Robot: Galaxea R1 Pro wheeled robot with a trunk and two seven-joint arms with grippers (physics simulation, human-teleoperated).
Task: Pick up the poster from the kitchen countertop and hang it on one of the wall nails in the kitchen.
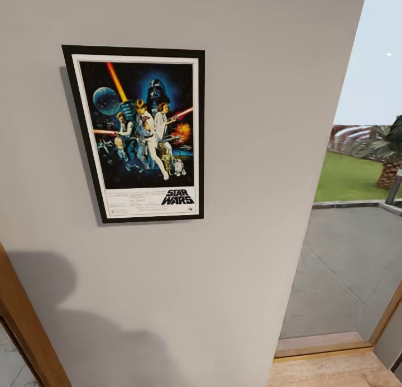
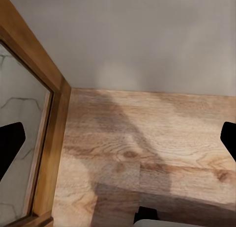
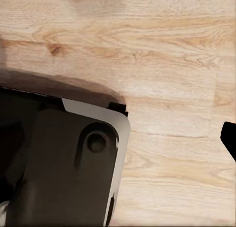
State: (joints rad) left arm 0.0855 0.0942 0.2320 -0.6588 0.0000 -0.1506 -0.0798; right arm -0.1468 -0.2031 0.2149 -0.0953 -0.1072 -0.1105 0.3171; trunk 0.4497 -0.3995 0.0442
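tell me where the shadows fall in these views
Head view: the poster throws a thin shadow along its left edge, and a big soft one darkens the wall lower left. Left wrist view: a broad shadow crosses the wood floor.

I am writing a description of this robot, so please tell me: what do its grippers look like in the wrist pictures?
Little of them shows. In the left wrist view, the left gripper has two plain black fingers with angular, tapered tips. In the right wrist view, one black fingertip of the right gripper shows at the picture's edge. No cables or markings are visible.
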